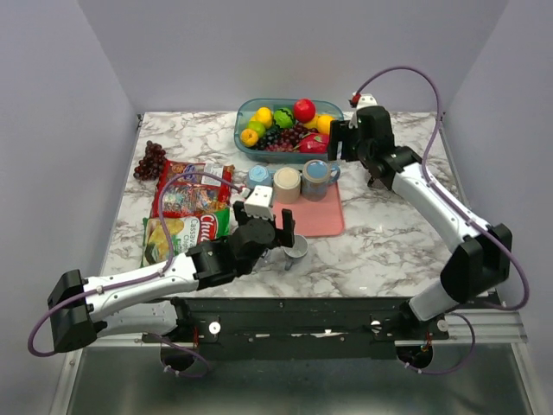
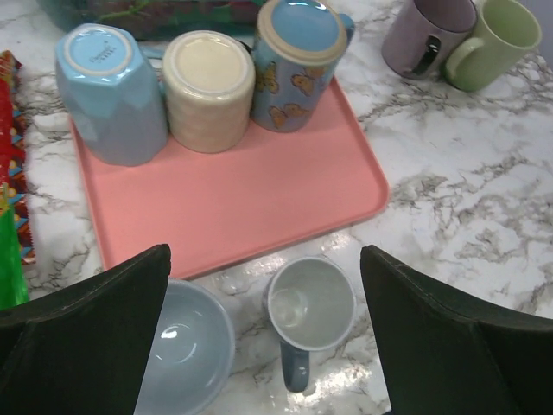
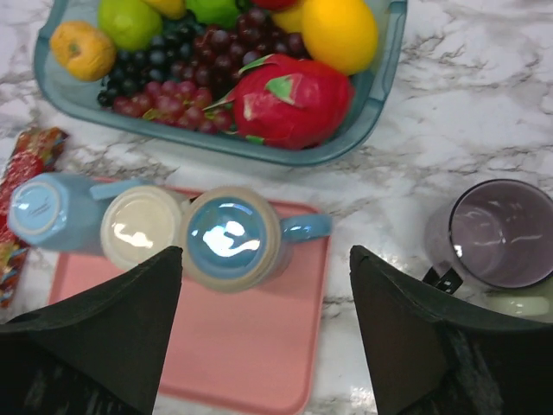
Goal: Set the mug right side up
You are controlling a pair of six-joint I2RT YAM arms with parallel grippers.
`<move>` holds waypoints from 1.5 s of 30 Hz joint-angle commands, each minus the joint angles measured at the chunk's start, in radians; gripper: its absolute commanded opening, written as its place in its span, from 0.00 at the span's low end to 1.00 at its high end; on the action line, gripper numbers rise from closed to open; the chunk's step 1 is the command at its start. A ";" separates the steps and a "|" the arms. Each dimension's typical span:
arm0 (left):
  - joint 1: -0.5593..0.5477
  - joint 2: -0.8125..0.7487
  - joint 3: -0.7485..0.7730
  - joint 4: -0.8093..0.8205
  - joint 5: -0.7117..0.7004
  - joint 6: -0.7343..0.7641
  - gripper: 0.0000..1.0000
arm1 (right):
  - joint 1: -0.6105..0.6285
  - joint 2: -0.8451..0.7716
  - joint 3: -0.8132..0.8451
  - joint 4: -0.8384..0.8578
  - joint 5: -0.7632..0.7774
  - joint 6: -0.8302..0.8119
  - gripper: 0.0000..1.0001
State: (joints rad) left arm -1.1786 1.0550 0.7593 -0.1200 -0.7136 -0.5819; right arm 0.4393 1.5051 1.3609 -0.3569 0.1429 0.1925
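Here the left hand (image 2: 263,268) hangs spread over an upright grey-blue mug (image 2: 309,304); the right hand (image 3: 265,259) (also spread) hovers above an inverted butterfly-patterned blue mug (image 3: 232,239).

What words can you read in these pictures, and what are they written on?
"Chu…": big letters on the green and white snack bag, with "Cassava Chi…" in smaller print below; the rest of the big word is hidden.
Red snack bag: it has print, but it is too blurred to read.
Bottom of the light blue mug: a small stamp, too small to read.
No other writing shows.
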 commanded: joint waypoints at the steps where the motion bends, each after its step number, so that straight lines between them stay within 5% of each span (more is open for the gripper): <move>1: 0.108 -0.035 0.031 -0.040 0.124 0.042 0.99 | -0.039 0.144 0.124 -0.060 0.058 -0.036 0.81; 13: 0.361 0.019 0.066 -0.037 0.333 0.103 0.99 | -0.096 0.386 0.245 -0.125 -0.052 -0.044 0.76; 22: 0.396 0.014 0.043 -0.026 0.385 0.077 0.99 | -0.100 0.471 0.254 -0.155 -0.040 -0.053 0.73; 38: 0.399 0.004 0.020 -0.003 0.477 0.074 0.99 | -0.099 0.340 0.063 -0.197 -0.135 -0.076 0.74; 45: 0.398 -0.053 -0.031 0.074 0.555 0.085 0.99 | -0.099 0.192 -0.077 -0.182 -0.374 -0.156 0.68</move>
State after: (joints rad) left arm -0.7845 1.0550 0.7681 -0.1204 -0.2363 -0.5018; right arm 0.3382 1.7779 1.3422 -0.5045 -0.0532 0.0994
